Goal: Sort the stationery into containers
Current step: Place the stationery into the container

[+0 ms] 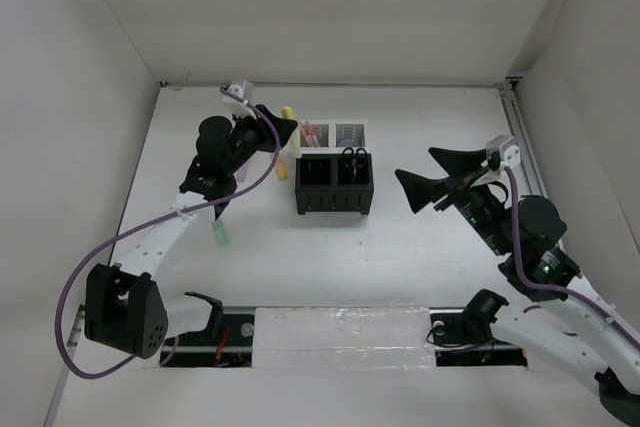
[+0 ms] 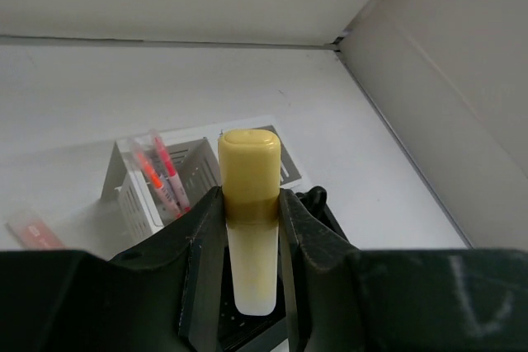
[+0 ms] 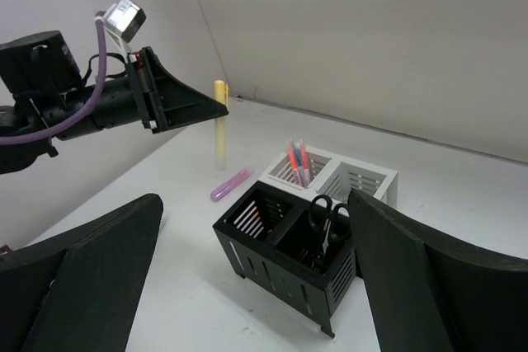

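While the left claw (image 2: 247, 218) pinched the yellow highlighter (image 2: 248, 154) around its middle, the highlighter stood upright, darker cap end on top, just beside the far-left corner of the organiser (image 1: 335, 199); whether its lower end met the tabletop (image 1: 430, 117) could not be told. Right claw (image 1: 415, 167) spread wide, right of the organiser and apart from it. Organiser sat mid-tabletop, toward the far edge. Far-left white compartment (image 3: 279, 172) held thin pink-red pens (image 3: 297, 159). Near-right black compartment (image 3: 290, 246) held the scissors (image 3: 327, 213), handles up. Pink highlighter (image 3: 229, 185) lay flat left of the organiser. Green highlighter (image 1: 220, 237) lay flat nearer the left edge, beside the left arm
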`<state>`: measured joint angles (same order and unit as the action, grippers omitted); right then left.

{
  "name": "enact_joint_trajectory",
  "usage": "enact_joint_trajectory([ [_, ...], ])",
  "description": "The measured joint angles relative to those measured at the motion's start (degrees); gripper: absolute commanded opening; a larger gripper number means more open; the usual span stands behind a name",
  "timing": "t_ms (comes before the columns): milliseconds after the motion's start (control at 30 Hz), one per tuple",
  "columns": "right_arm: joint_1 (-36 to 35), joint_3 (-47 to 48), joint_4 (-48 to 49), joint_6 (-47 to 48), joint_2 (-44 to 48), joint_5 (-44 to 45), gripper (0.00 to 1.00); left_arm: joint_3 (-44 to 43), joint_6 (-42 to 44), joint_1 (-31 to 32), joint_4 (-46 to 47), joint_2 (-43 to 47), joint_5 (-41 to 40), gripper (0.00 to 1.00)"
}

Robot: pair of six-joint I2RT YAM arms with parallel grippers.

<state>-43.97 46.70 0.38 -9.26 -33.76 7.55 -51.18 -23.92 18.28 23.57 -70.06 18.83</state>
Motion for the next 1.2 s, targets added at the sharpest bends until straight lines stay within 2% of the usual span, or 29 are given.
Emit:
enact_joint_trajectory([
  [233,0.0,-0.5,-0.3,0.0,-0.3,0.7,1.0,1.7,-1.3,0.0,6.1,-1.1,3.6,0.0],
  [433,0.0,-0.8,-0.5,0.1,-0.8,0.9,1.0,2.1,-2.1,0.0,10.1,-6.0,6.2,0.0],
  [1200,0.0,-0.8,-0.9,1.4,-2.6,0.0,1.0,3.5,-2.1,0.0,11.4,-13.6,6.2,0.0],
])
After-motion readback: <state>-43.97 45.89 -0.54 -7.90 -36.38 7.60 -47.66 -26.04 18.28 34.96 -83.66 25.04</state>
